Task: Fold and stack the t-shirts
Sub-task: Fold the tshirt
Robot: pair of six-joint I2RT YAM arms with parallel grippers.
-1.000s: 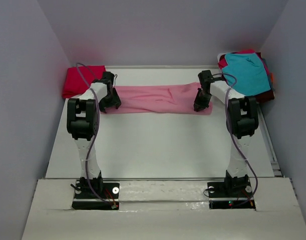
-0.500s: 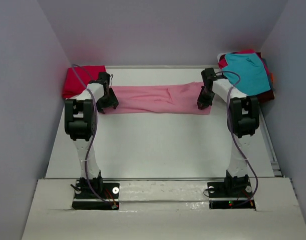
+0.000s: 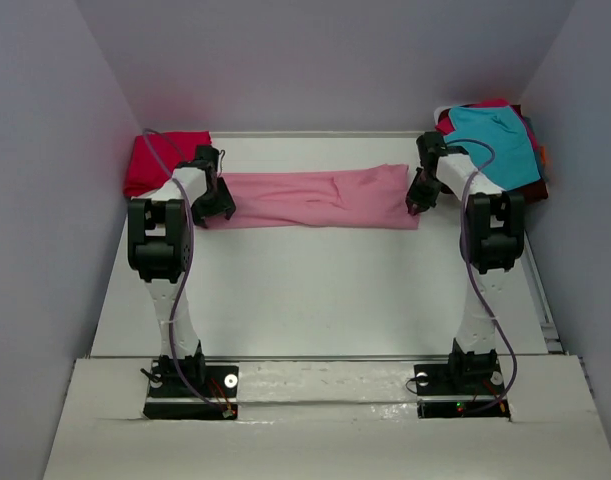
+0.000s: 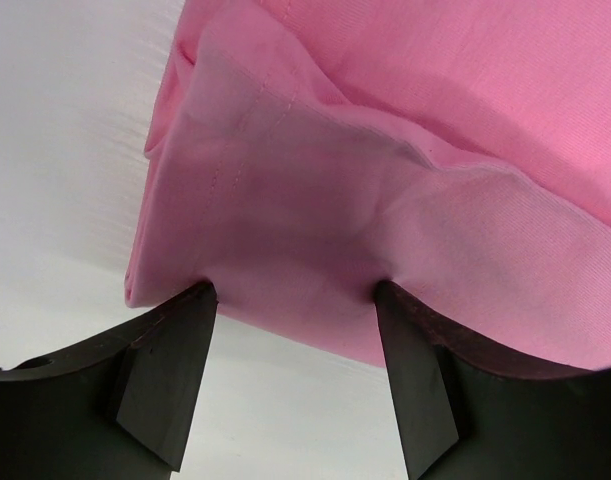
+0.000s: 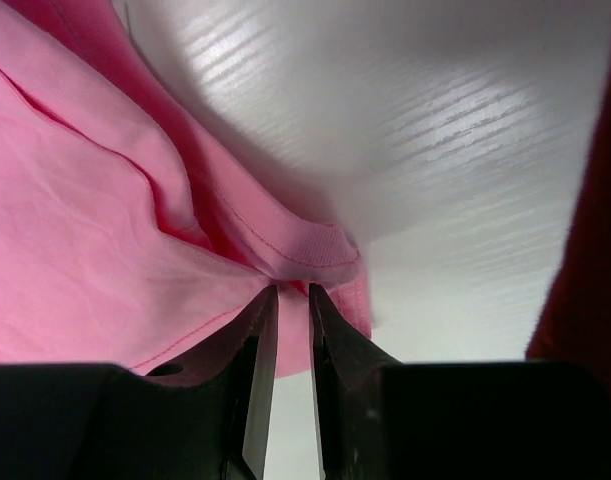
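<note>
Fold step, judged: band-shaped light pink t-shirt (image 3: 315, 198) lies on the surface (image 3: 315, 290) toward 12 o'clock, ends at 10 and 2. Right gripper (image 5: 292, 290): jaws narrow, not yet pinching the hem. Left gripper (image 4: 295, 290): jaws wide, straddling the other end, unclamped. Close both on all layers, then lift both ends level, clear of the crimson t-shirt (image 3: 170, 160).

Plain light pink t-shirt (image 3: 315, 198) on a white table (image 3: 315, 300), solid crimson red t-shirt (image 3: 165, 160), teal t-shirt (image 3: 497, 145) over a maroon t-shirt (image 3: 532, 190), black-and-white left arm (image 3: 163, 245) and right arm (image 3: 490, 240), pale lavender-grey walls (image 3: 315, 60).
</note>
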